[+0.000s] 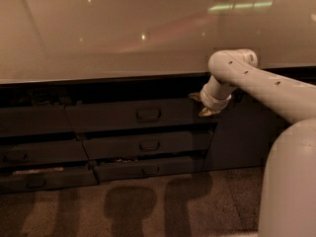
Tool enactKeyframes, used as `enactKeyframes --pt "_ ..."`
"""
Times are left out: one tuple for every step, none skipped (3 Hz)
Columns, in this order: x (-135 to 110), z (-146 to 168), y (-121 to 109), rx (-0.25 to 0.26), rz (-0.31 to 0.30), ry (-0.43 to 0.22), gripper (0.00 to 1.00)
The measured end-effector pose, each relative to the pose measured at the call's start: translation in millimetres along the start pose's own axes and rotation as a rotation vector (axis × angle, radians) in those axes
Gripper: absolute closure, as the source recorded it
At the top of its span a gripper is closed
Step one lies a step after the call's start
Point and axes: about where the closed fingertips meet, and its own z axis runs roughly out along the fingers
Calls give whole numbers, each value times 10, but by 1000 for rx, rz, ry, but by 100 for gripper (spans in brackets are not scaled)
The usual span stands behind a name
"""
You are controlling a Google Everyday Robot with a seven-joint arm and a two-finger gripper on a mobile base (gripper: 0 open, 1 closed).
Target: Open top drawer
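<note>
Nearest, the robot's pale arm (pixel 276 88) reaches left from the right foreground. Its gripper (pixel 200 105) hangs at the right end of the top drawer (pixel 108 116), with its gold fingertips (pixel 205 112) set apart. That drawer sits above two slimmer drawers (pixel 113 147), just beneath the glossy countertop (pixel 123 33) beyond.

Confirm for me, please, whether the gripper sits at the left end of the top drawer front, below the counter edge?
Not quite: the camera view shows the gripper at the right end of the top drawer front, below the counter edge.
</note>
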Motion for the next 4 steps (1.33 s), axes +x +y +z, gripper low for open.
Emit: enactKeyframes --pt "0 -3 -1 0 0 0 100" --pt "-2 -55 -13 0 0 0 100" --pt "-96 -52 126 1 10 -11 100" --pt "-99 -132 108 1 10 -11 100"
